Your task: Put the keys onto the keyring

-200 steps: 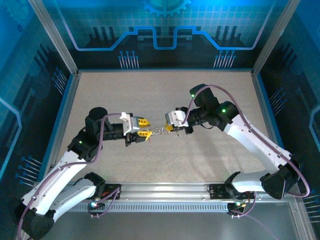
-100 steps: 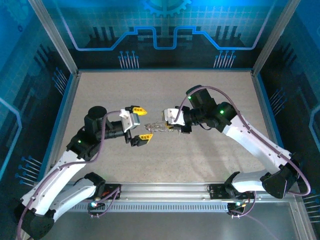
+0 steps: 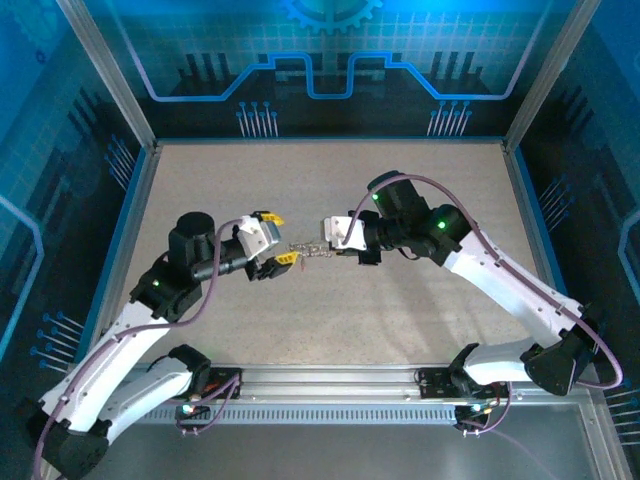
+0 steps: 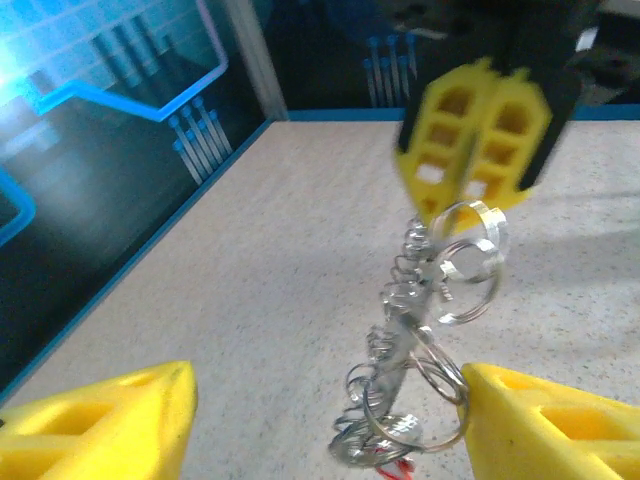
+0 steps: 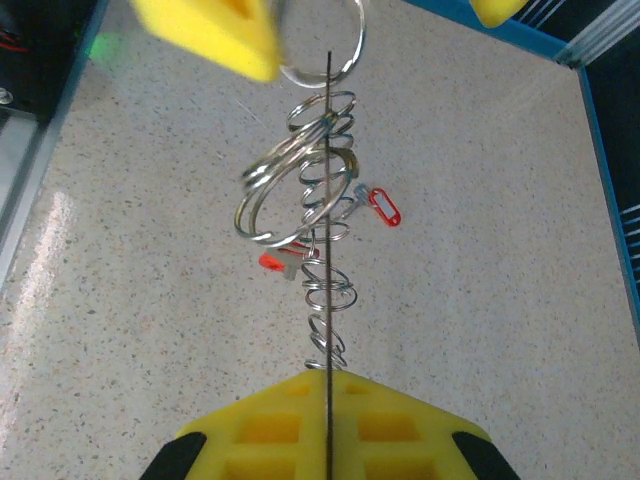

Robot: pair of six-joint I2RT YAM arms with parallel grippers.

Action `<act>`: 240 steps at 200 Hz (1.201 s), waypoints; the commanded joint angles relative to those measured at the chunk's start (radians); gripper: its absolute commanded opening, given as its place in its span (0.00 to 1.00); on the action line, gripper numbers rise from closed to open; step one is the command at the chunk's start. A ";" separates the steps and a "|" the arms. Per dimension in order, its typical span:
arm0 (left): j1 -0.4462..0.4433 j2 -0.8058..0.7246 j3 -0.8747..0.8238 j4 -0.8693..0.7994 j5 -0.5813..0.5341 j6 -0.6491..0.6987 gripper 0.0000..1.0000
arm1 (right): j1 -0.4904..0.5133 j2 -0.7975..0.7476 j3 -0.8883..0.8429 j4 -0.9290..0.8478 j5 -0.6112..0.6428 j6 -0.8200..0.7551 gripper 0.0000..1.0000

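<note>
The keyring is a stiff, thin strip with silvery wire rings along it, stretched in the air between the two grippers. My right gripper is shut on one end of the keyring. Two small red-headed keys hang from its middle rings, the second red one lower left. My left gripper stands open around the other end of the keyring. A large ring there touches its right finger; the left finger is well apart. From above, the left gripper faces the right gripper.
The speckled beige table lies below the hanging rings. A blue rim and dark panels wall in the left, far and right sides. The arm bases sit on a metal rail at the near edge.
The left gripper opened wide, then narrowed around the keyring's free end. Both grippers have shifted slightly toward the far side.
</note>
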 commanded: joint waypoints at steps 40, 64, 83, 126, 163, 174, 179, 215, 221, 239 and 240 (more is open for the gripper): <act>0.187 -0.076 -0.018 0.032 0.006 -0.211 0.67 | -0.001 -0.045 -0.025 0.002 -0.074 -0.033 0.00; 0.197 -0.084 -0.016 0.025 0.141 -0.202 0.70 | -0.008 -0.050 -0.037 0.020 -0.070 -0.023 0.00; 0.198 -0.089 -0.013 0.044 0.302 -0.190 0.74 | -0.014 -0.044 -0.032 0.020 -0.073 -0.024 0.00; 0.181 -0.035 0.036 0.062 0.332 -0.211 0.74 | -0.013 -0.028 -0.025 0.046 -0.041 0.003 0.00; 0.046 -0.003 0.063 0.037 0.164 -0.101 0.87 | -0.011 -0.013 -0.020 0.090 -0.010 0.096 0.00; 0.003 0.009 0.060 0.043 0.090 -0.075 0.97 | -0.009 -0.003 -0.015 0.093 -0.017 0.119 0.00; -0.014 0.018 0.060 0.046 0.060 -0.069 0.99 | -0.007 0.002 -0.011 0.091 -0.015 0.132 0.00; -0.060 0.112 0.143 0.011 -0.082 -0.118 0.99 | 0.011 0.030 -0.004 0.098 0.045 0.193 0.00; -0.060 0.126 0.153 0.004 -0.104 -0.135 0.99 | 0.014 0.030 -0.007 0.105 0.051 0.203 0.00; -0.060 0.167 0.184 -0.022 -0.161 -0.189 0.99 | 0.029 0.031 -0.012 0.119 0.086 0.232 0.00; -0.059 0.169 0.187 -0.024 -0.163 -0.191 0.99 | 0.030 0.030 -0.012 0.120 0.089 0.233 0.00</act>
